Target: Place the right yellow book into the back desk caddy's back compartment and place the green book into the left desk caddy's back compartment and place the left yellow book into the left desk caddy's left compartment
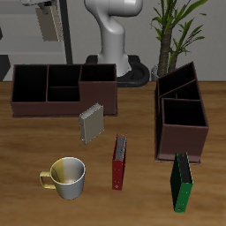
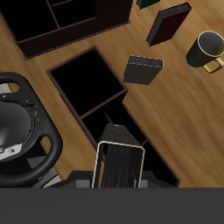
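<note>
My gripper is shut on the right yellow book and holds it upright, high above the back desk caddy. In the wrist view the held book hangs between my gripper's jaws, over one end compartment of that caddy. The left yellow book stands on the table in front of the back caddy and shows in the wrist view. The green book stands near the table's front edge, in front of the left desk caddy.
A red book stands near the middle front. A yellow and white mug sits near the front edge. The robot base and a potted plant stand at the back.
</note>
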Available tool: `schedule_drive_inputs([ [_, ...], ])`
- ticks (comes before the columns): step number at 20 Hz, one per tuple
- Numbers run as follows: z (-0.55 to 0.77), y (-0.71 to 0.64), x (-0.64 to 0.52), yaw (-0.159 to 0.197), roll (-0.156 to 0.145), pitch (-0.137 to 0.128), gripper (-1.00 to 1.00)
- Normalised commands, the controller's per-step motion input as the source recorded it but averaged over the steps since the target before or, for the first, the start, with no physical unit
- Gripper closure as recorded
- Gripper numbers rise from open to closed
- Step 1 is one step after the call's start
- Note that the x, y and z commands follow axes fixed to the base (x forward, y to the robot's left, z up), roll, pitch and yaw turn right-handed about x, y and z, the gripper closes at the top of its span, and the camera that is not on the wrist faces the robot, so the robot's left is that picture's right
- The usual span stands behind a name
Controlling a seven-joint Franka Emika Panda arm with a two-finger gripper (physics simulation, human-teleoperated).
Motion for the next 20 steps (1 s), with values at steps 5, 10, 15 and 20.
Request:
schedule_drive_inputs([
  [5, -0.01, -0.21, -0.03, 0.313, -0.094, -0.029, 1.00],
  [10, 0.02, 0.14, 0.08, 0.161, -0.006, -0.033, 1.00],
  [15, 0.00, 0.08, 0.11, 0.208, -0.009, -0.017, 1.00],
  [20, -0.17, -0.12, 0.17, 0.338, -0.033, -0.032, 1.00],
])
